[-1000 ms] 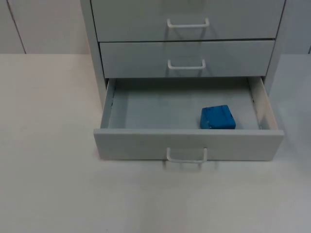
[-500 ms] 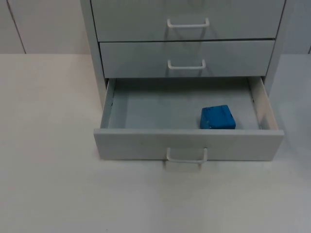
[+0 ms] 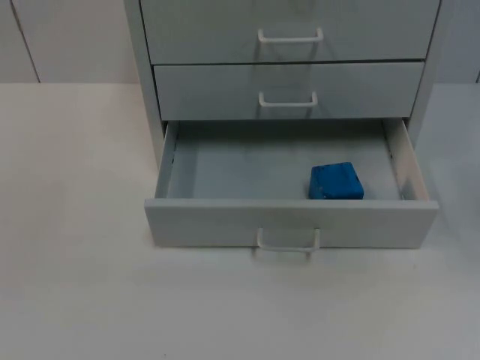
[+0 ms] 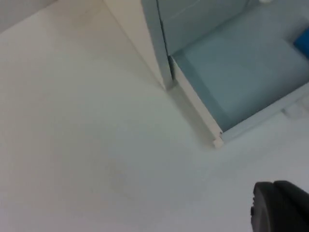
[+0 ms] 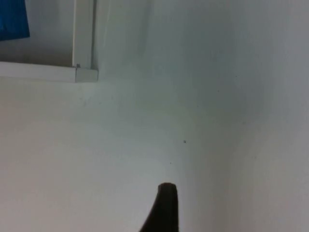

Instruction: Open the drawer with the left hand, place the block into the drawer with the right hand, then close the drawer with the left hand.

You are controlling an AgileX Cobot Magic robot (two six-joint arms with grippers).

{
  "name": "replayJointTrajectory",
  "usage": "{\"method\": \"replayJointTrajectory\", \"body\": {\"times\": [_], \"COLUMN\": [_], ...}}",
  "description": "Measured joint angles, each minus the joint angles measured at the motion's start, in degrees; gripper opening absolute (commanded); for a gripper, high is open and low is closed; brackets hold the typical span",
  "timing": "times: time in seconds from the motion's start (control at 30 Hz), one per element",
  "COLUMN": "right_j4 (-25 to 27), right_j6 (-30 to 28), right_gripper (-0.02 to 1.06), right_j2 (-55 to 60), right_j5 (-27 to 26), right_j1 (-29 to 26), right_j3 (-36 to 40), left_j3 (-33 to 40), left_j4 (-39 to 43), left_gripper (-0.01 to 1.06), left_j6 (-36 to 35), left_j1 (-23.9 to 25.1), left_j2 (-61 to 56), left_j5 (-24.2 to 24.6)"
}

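The bottom drawer (image 3: 291, 223) of the grey cabinet stands pulled open, its white handle (image 3: 288, 244) facing the table's front. A blue block (image 3: 336, 181) lies inside it, near the front right corner. My left gripper (image 4: 281, 209) hovers over the table to the left of the cabinet, apart from the drawer (image 4: 241, 72), with an edge of the block (image 4: 303, 42) in its view. My right gripper (image 5: 164, 208) hangs over the table beyond the drawer's front right corner (image 5: 83, 72), clear of the block (image 5: 13, 19).
Two shut drawers (image 3: 289, 90) (image 3: 289, 30) with white handles sit above the open one in the cabinet (image 3: 146, 82). White table top (image 3: 75, 262) stretches to the left, right and front of the drawer. A pale wall (image 3: 67, 37) stands behind.
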Motion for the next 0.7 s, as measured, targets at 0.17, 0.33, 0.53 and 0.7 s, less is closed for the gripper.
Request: {"method": "replayJointTrajectory", "body": {"times": [0.17, 0.33, 0.53, 0.7], "right_j4": [0.0, 0.0, 0.0, 0.0], "right_j6": [0.0, 0.0, 0.0, 0.0], "right_gripper": [0.72, 0.72, 0.72, 0.72], "right_j2": [0.0, 0.0, 0.0, 0.0], "right_j5": [-0.2, -0.2, -0.2, -0.2], "right_j1": [0.0, 0.0, 0.0, 0.0], "right_j3": [0.0, 0.0, 0.0, 0.0], "left_j3": [0.0, 2.3, 8.4, 11.0], "left_j4": [14.4, 29.4, 40.4, 45.3], "left_gripper": [0.0, 0.0, 0.0, 0.0], "left_j6": [-9.1, -18.0, -27.5, -32.3], "left_j1": [-13.4, -25.1, -32.2, -34.0], "left_j2": [3.2, 7.3, 12.9, 17.7], "left_j5": [0.0, -0.6, -4.4, -8.7]}}
